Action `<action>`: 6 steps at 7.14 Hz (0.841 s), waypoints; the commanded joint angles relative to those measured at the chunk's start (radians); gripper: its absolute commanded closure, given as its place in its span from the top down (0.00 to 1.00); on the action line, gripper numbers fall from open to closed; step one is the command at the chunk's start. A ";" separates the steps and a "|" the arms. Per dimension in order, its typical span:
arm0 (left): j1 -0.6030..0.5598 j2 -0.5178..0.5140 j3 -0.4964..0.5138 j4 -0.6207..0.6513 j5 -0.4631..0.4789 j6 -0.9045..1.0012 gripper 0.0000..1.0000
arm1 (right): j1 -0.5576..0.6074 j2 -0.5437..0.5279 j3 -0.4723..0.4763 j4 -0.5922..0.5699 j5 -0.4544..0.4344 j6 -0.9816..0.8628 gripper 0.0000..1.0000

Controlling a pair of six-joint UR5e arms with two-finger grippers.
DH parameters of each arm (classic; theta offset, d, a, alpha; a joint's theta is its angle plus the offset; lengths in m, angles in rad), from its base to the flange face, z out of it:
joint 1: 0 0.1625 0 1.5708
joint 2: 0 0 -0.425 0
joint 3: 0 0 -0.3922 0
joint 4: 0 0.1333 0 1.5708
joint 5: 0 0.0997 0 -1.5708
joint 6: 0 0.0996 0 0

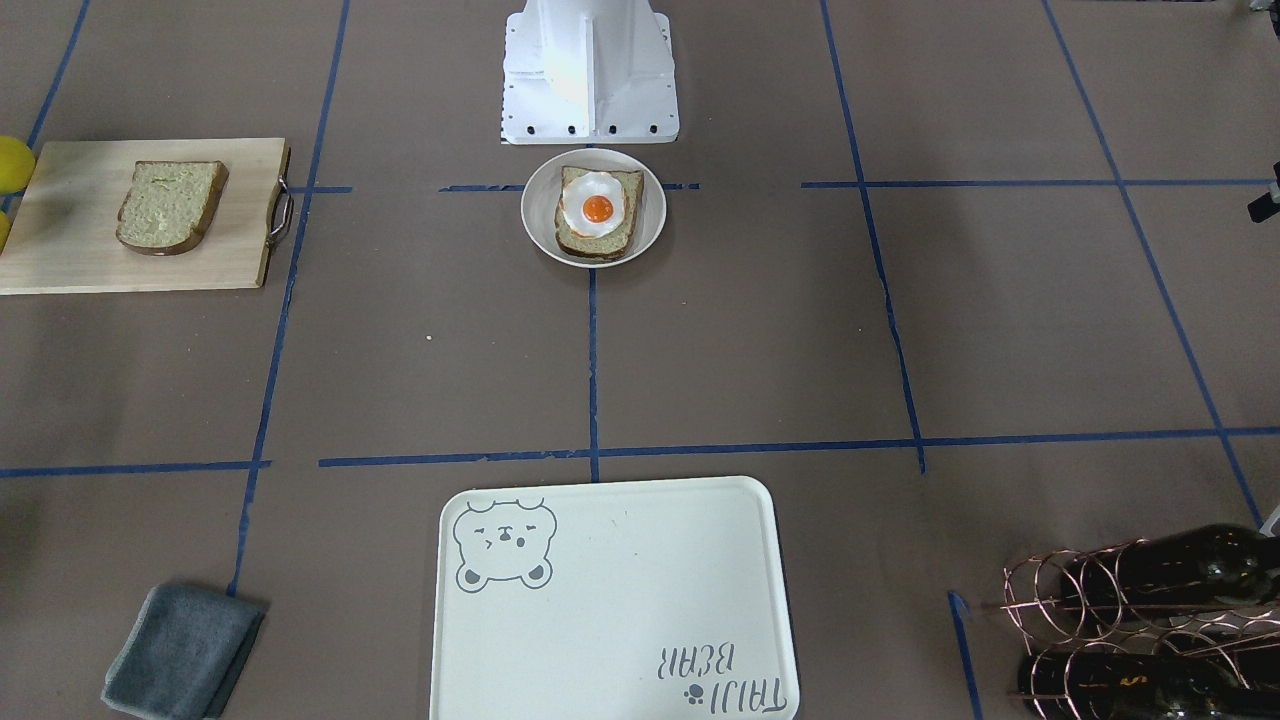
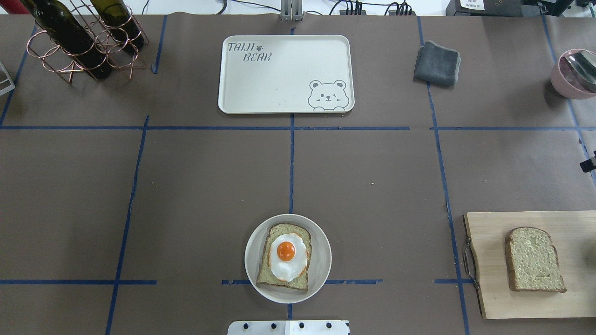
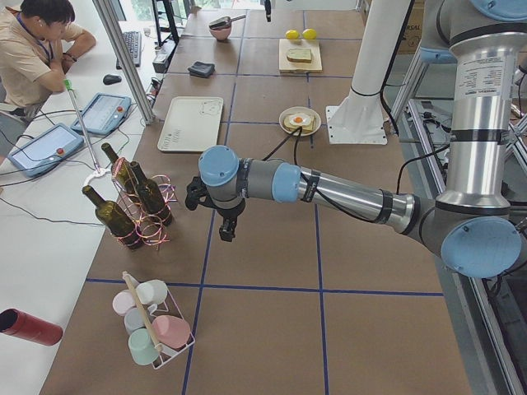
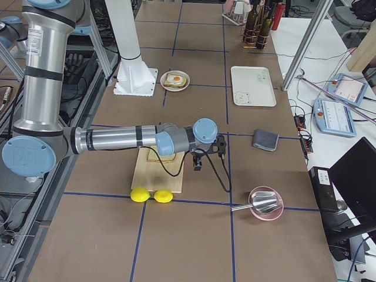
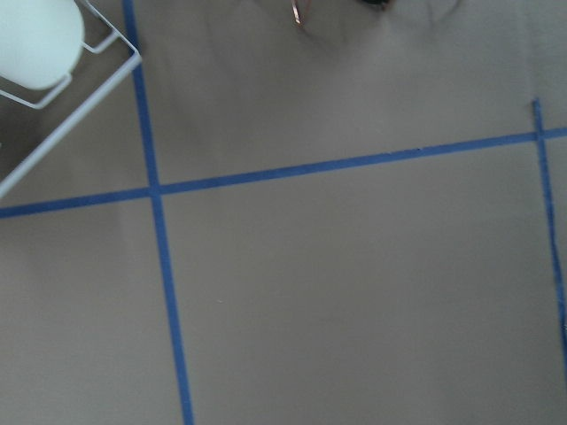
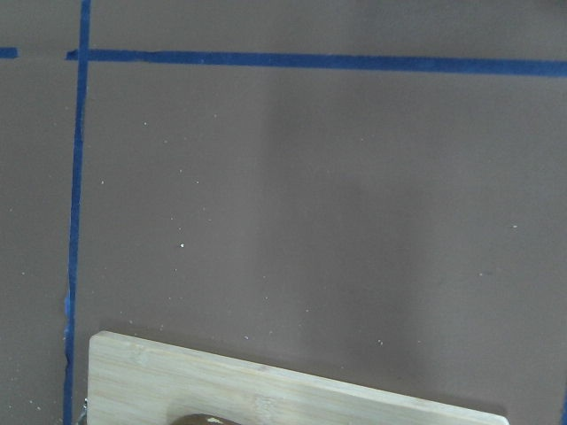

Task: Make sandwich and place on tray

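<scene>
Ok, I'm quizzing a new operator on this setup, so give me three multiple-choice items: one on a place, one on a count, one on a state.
1. The fried egg lies: A on the tray; B on the grey cloth; C on bread in the round plate.
2. Bread slices in view: A one; B two; C three.
3. The egg is: A uncovered; B under a second slice; C cut in half.
Key: C, it rests on the plated slice; B, the other slice lies on the cutting board; A, its yolk shows fully.
</scene>
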 commanded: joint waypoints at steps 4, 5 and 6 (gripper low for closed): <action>0.018 0.002 0.000 -0.135 -0.004 -0.007 1.00 | -0.411 -0.190 -0.011 0.760 -0.261 0.731 1.00; 0.018 0.002 -0.002 -0.135 -0.005 -0.007 1.00 | -0.437 -0.207 -0.044 0.778 -0.263 0.782 0.97; 0.018 0.002 -0.003 -0.136 -0.006 -0.007 1.00 | -0.462 -0.207 -0.052 0.786 -0.280 0.878 0.91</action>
